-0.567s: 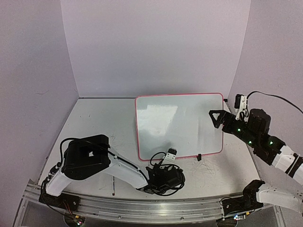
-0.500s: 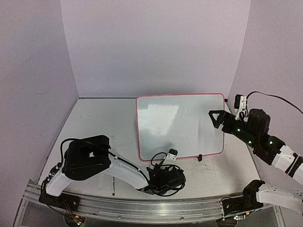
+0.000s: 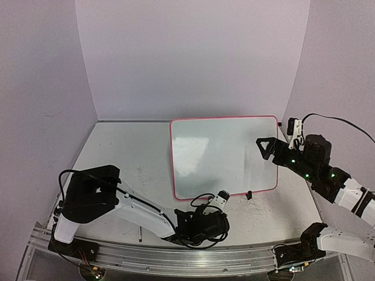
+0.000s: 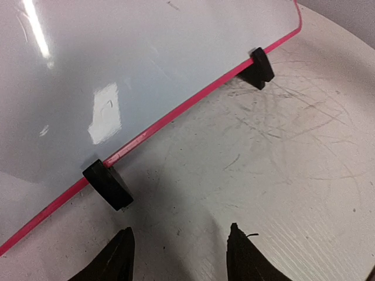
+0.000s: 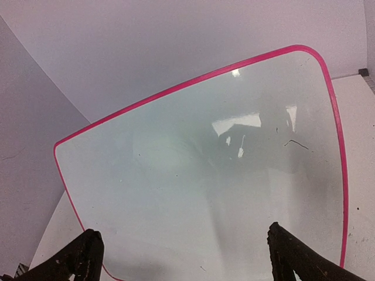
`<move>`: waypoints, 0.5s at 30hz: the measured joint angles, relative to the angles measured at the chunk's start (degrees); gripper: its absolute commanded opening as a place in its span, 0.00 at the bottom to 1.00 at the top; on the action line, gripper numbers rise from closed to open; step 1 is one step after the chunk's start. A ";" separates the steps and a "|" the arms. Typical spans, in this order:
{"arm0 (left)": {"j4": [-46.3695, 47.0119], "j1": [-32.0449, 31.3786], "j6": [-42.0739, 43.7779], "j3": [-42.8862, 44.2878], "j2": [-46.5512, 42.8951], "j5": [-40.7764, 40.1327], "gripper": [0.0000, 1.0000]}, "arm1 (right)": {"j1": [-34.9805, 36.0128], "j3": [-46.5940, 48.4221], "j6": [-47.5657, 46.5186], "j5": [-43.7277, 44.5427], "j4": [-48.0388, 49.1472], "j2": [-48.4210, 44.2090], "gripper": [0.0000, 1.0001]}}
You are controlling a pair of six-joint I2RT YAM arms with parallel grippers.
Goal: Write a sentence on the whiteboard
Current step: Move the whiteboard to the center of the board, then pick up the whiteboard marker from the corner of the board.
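A scuffed pale tabletop (image 3: 123, 152) was enclosed by plain lilac walls (image 3: 193, 58) at the back and on both sides. The whiteboard (image 3: 222, 155) was set on the far half of the table, right of centre, with its far edge close to the back wall. It did not lie flat but leaned back. Its white face was bordered by a thin red-pink frame (image 3: 172, 158) with rounded corners. No writing was seen on it, only a few tiny dark marks (image 5: 296, 142). Two small black clip feet (image 4: 108, 186) were fitted on its near edge, one toward the left and one by the right corner, and both rested on the table. Just near of that edge the tabletop was covered with faint scribbled scratches (image 4: 293, 129).

The left gripper (image 4: 181, 257) was held low over the table, just near of the left foot, and was pointed at the board's near edge. Its jaws were parted, bare tabletop was seen between the fingertips (image 4: 122, 257), and nothing was grasped. The right gripper (image 3: 266, 146) was held over the right part of the board. Its jaws were spread wide, the board's face was seen between the fingers (image 5: 85, 257), and nothing was gripped. A metal rail (image 3: 176, 252) was seen along the near edge of the table.
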 measured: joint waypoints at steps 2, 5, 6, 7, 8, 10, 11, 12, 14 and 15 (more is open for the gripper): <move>-0.07 -0.33 0.87 -1.89 -3.82 1.53 0.68 | 0.00 -0.01 -0.35 -0.29 0.29 0.04 0.98; 0.47 -0.33 1.38 -5.45 -10.52 3.26 0.78 | 0.01 -0.02 -1.33 0.01 0.66 0.14 0.98; 0.46 -0.32 1.46 -7.14 -13.28 3.82 0.80 | 0.00 -0.03 -1.67 0.45 0.71 0.05 0.98; 0.35 -0.31 1.38 -9.16 -16.33 4.28 0.80 | 0.00 -0.18 -1.97 1.17 0.75 -0.31 0.98; 0.20 -0.29 1.16 -11.10 -19.17 4.49 0.81 | 0.01 -0.48 -2.28 2.02 0.82 -0.87 0.98; -0.73 -0.21 0.45 -15.15 -25.29 4.45 0.82 | 0.01 -1.50 -3.10 3.66 1.32 -2.95 0.98; -1.29 -0.12 -0.25 -17.21 -28.21 4.31 0.82 | 0.01 -2.09 -3.57 4.30 1.75 -3.99 0.98; -2.42 0.02 -0.97 -19.10 -30.96 4.19 0.82 | 0.01 -2.57 -4.03 4.59 2.07 -4.91 0.98; -5.20 0.54 -3.95 -23.42 -36.42 4.13 0.83 | -0.01 -3.28 -5.23 4.17 2.98 -6.03 0.98; -6.81 1.04 -5.57 -25.56 -38.93 4.14 0.83 | -0.01 -3.39 -5.79 3.22 3.43 -6.14 0.98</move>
